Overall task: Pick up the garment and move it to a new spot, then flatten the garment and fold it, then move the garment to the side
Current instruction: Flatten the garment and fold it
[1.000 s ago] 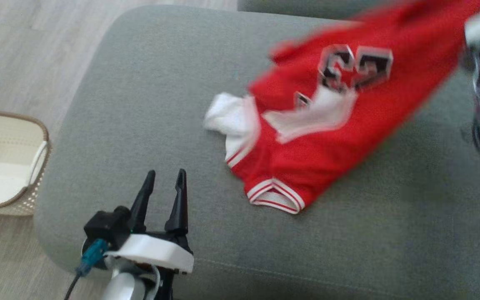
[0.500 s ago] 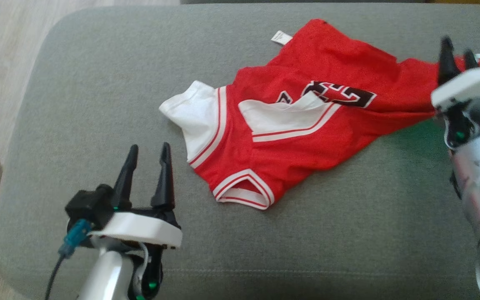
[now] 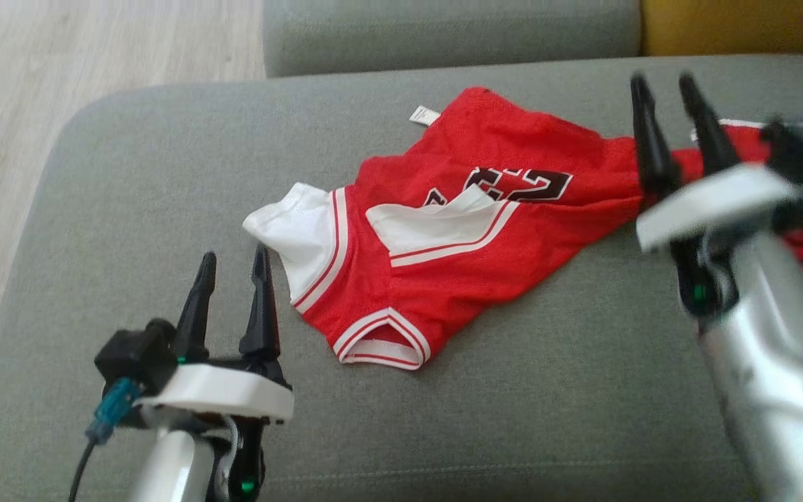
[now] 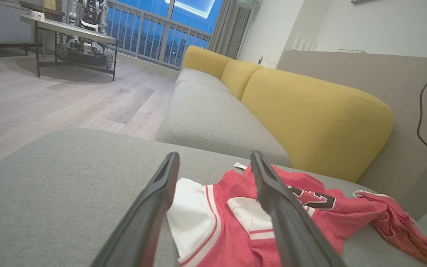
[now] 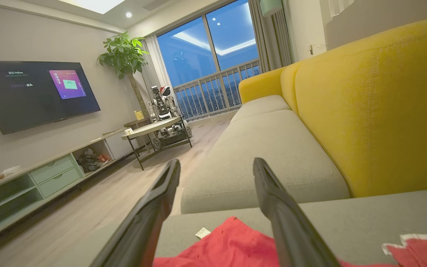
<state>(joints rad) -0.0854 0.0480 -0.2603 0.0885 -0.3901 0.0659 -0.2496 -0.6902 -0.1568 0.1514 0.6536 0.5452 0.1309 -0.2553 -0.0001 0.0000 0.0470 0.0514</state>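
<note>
The red mesh sports jersey with white trim (image 3: 485, 237) lies loose and crumpled on the grey fabric seat cushion (image 3: 164, 209), not flat and not folded. It stretches across the cushion from the near left toward the far right, and its right end is bunched in wrinkles. A black number with white outline (image 3: 520, 185) shows on the upper face, partly covered by a folded-over white flap with red stripes (image 3: 436, 226). At the left end a white piece (image 3: 293, 230) sticks out, edged with red and white bands. The near edge shows one armhole with white-red binding (image 3: 382, 341). A small white label (image 3: 424, 115) lies at the far edge, on the cushion
</note>
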